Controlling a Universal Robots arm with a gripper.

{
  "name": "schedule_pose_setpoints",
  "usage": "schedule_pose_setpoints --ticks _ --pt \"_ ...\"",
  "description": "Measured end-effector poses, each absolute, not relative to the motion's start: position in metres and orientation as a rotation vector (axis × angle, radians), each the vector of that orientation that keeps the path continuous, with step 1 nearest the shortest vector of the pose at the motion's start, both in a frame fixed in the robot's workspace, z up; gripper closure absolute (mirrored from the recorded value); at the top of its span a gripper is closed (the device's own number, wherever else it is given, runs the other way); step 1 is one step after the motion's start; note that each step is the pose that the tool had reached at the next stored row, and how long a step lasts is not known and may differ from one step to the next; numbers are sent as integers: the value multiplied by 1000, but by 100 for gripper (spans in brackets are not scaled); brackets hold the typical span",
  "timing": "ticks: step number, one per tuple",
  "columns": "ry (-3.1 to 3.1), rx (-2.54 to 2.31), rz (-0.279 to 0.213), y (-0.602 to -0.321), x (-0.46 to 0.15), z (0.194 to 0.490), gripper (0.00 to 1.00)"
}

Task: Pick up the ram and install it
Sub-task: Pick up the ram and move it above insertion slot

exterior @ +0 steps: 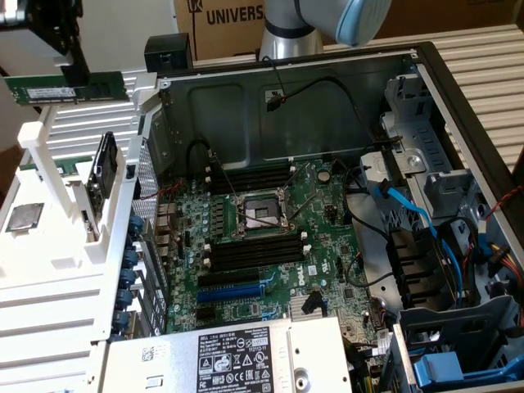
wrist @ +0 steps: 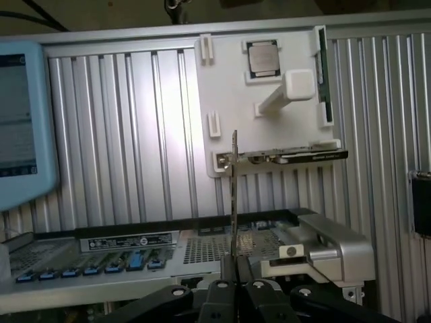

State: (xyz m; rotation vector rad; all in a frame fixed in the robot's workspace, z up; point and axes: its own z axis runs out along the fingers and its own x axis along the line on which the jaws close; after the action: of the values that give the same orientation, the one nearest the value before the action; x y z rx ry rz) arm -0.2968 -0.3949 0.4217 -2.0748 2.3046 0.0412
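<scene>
my gripper (exterior: 79, 72) has its jaws narrow, pinched on the top edge of the ram (exterior: 49, 91). i hold it level in the air above the white fixture (exterior: 41, 274) at the exterior view's left, well apart from the motherboard (exterior: 270, 246). in the wrist view it stands edge-on.

At the exterior view's far left, the claw (exterior: 80, 74) clamps the ram (exterior: 41, 92) level above a white fixture (exterior: 57, 270), beside the open computer case (exterior: 246, 106).

The ribbed aluminium tabletop (wrist: 121, 134) carries a white plastic holder tray (wrist: 225, 81) beneath the jaws, and an open desktop computer case (exterior: 246, 106) just beside the tray, off to one side of the jaws.
</scene>
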Motion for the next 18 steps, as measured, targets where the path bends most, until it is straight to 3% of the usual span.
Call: schedule_pose_setpoints --ticks 18 --pt "2289 -2064 16 -395 -207 422 88"
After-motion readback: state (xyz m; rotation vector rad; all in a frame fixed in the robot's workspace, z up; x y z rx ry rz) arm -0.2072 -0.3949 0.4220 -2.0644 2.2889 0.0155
